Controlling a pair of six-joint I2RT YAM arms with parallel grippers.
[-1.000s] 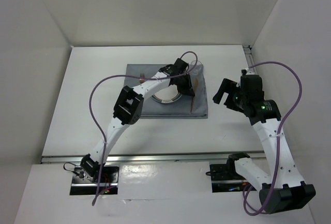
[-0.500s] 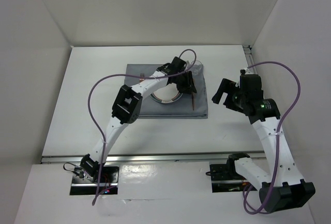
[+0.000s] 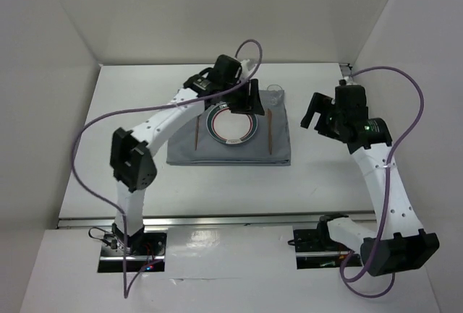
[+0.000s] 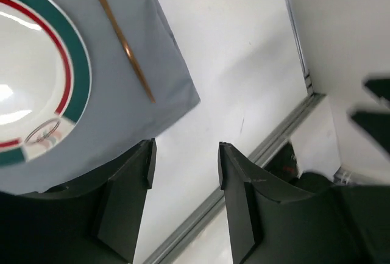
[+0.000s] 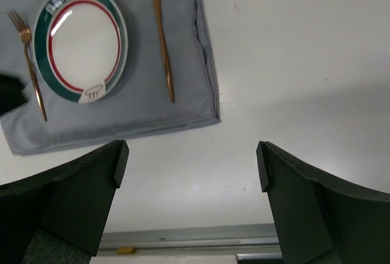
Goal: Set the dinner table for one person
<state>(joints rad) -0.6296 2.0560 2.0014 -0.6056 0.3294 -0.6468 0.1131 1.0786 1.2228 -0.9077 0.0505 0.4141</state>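
Desk [image 3: 311, 176] lay white and flat, carrying a grey mat [image 3: 217, 154] with a plate [image 3: 233, 123] between fork [image 3: 196, 131] and knife [image 3: 268, 132]. My left tool [image 4: 184, 154] hung open and empty above the plate's far side; my right tool [image 5: 192, 151] gaped empty over bare desk, right of the mat.

I see, beyond the right gripper [image 5: 190, 154]: white plate [image 5: 81, 42], green band, red ring; grey mat [image 5: 134, 114]; copper knife [image 5: 161, 38] and fork [image 5: 30, 63]; white dinner table [image 5: 292, 63].
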